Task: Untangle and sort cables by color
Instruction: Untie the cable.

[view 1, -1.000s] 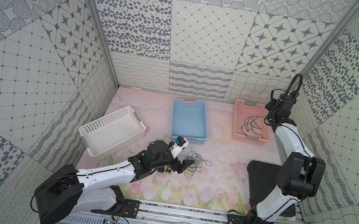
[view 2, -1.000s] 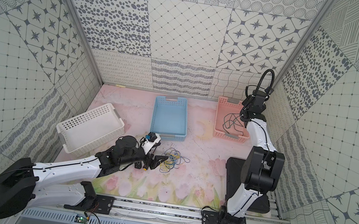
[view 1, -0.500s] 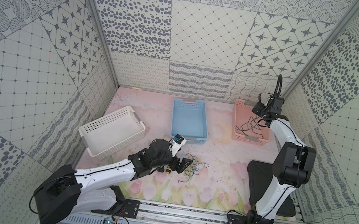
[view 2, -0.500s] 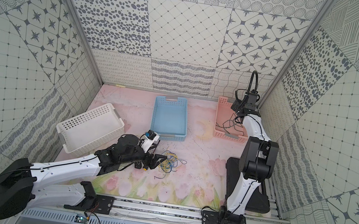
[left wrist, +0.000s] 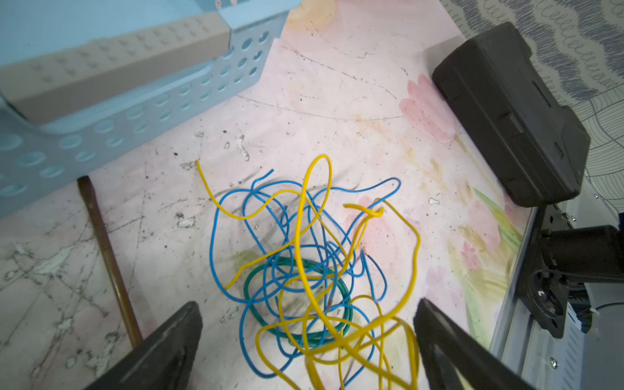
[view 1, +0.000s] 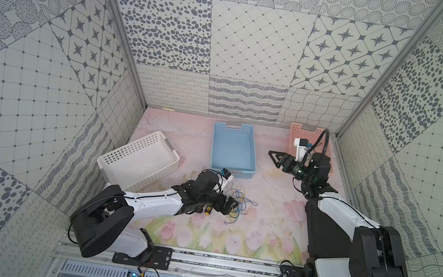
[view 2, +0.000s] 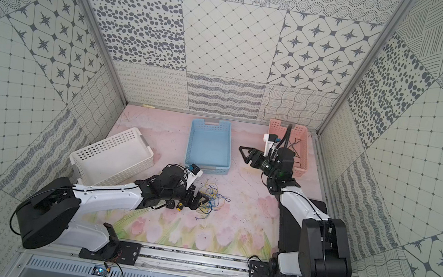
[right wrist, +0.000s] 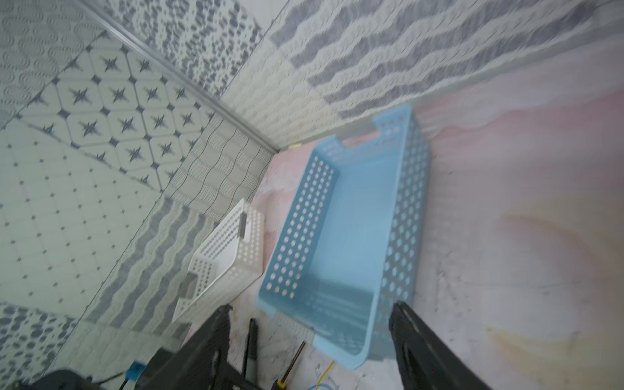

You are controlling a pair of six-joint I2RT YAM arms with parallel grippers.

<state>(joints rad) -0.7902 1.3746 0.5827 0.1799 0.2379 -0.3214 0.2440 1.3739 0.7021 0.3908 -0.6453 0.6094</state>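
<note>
left end effector (left wrist: 307, 304) wide open astride cables (left wrist: 304, 263) (tangled) | right end effector (right wrist: 310, 305) open, empty

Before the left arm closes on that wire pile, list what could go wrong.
1. Blue, yellow and green cables interlace between the open left jaws: closing likely grabs several colours, lifting the whole clump.
2. The screwdriver lies beside the pile; dragged loops might snag it.

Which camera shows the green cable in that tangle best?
The left wrist view: the green cable shows as a clear loop under blue and yellow wires. In both top views the tangle is too small to pick green out. The right wrist view shows no green.
</note>
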